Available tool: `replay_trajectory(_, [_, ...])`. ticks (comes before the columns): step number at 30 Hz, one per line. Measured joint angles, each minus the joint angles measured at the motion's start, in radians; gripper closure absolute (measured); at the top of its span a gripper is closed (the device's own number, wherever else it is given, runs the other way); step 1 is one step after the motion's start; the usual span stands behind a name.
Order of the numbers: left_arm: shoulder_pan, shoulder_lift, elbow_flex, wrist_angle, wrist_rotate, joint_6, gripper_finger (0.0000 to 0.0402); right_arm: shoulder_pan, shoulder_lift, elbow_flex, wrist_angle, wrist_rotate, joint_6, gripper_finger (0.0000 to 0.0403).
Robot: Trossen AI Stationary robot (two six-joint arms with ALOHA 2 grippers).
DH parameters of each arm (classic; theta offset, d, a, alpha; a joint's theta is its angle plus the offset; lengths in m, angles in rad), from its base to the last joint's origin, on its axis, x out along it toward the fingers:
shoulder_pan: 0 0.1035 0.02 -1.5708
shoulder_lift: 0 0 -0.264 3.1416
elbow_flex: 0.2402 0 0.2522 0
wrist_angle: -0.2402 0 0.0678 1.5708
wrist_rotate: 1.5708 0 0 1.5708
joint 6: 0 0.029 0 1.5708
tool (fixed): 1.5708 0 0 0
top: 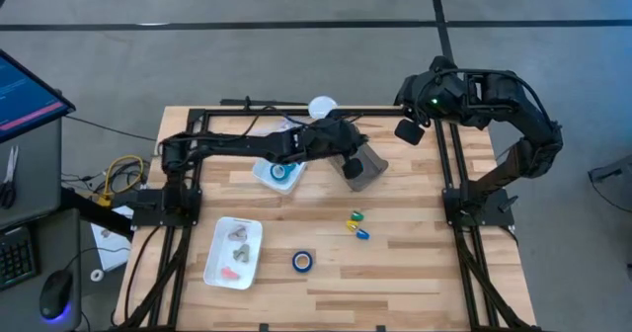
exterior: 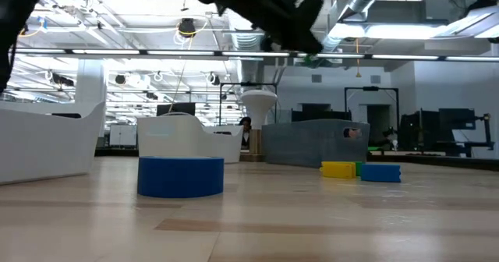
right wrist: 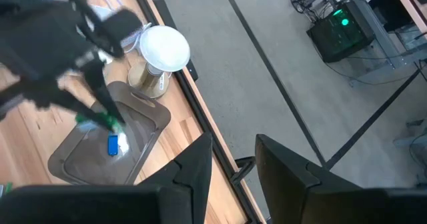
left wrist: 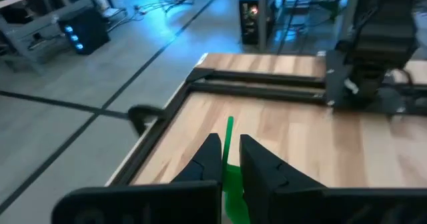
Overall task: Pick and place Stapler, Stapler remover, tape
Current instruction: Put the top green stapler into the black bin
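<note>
My left gripper [top: 353, 169] hangs over a grey tray [top: 373, 166] at the table's middle, shut on a small green stapler [right wrist: 93, 122]. A small blue piece [right wrist: 113, 145] lies inside that tray. A blue roll of tape [top: 302, 262] lies flat on the wood near the front, and another [top: 279, 171] sits in a white box. Small yellow, blue and green staplers [top: 357, 223] lie on the table. My right gripper [right wrist: 233, 164] waits open, raised at the far right. My left gripper pinches a thin part of the green stapler between its two fingers. A thin green strip [left wrist: 229, 127] sticks out past the fingertips. The fingers come from the table's left, slanting slightly down. The stapler hangs lifted clear above the grey tray.
A white tray [top: 234, 251] at the front left holds a few small pieces. A white lamp-like disc [top: 322, 106] stands at the far edge. Black frame rails [top: 449, 174] run along the table's sides. Bare wood lies at the front right.
</note>
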Motion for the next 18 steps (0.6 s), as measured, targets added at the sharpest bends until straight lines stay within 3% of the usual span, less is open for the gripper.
replay_trajectory(7, [0.001,0.100,0.168,-0.201,0.027,0.003,0.0390,0.003,0.000,0.000,-0.002,-0.001,0.000,0.0295])
replay_trajectory(18, [0.009,0.240,0.180,-0.230,0.069,-0.032,0.0390,0.003,0.000,0.000,-0.005,-0.003,0.000,0.0295])
